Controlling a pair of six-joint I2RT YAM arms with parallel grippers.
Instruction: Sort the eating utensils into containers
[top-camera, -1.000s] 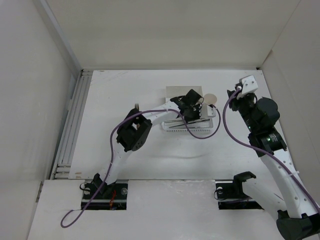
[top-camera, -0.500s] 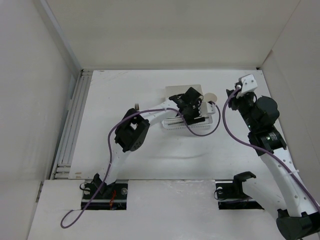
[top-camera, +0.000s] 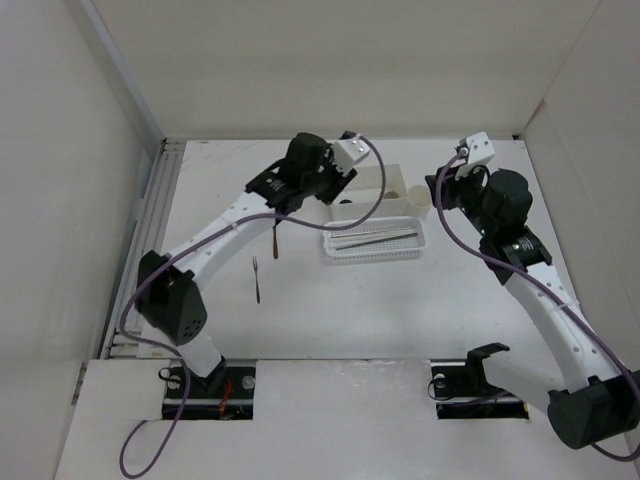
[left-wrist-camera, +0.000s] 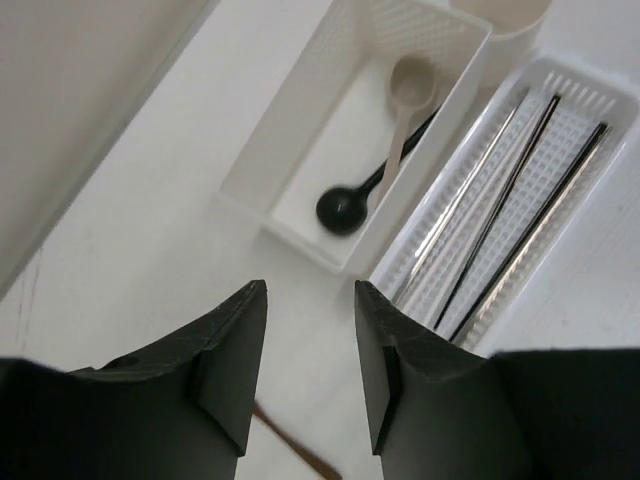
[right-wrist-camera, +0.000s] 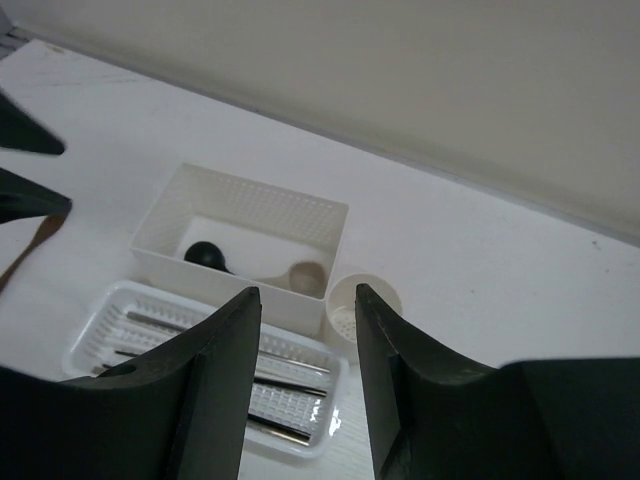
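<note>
Chopsticks (left-wrist-camera: 500, 205) in the perforated basket (top-camera: 372, 258), cream spoon (left-wrist-camera: 408, 85) and black spoon (left-wrist-camera: 345, 208) in the white box (left-wrist-camera: 290, 110) by the far edge, round cup (right-wrist-camera: 364, 300) seemingly empty; dark fork (top-camera: 256, 280) and brown utensil (top-camera: 275, 236) loose toward the left edge, likely unsorted; left gripper (left-wrist-camera: 310, 295) and right gripper (right-wrist-camera: 305, 295) spread, holding nothing.

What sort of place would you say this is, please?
Probably a robotics lab test cell: plain white panels enclose a white table, two robot arms are mounted at its near edge, and chopsticks lie in a white basket.
</note>
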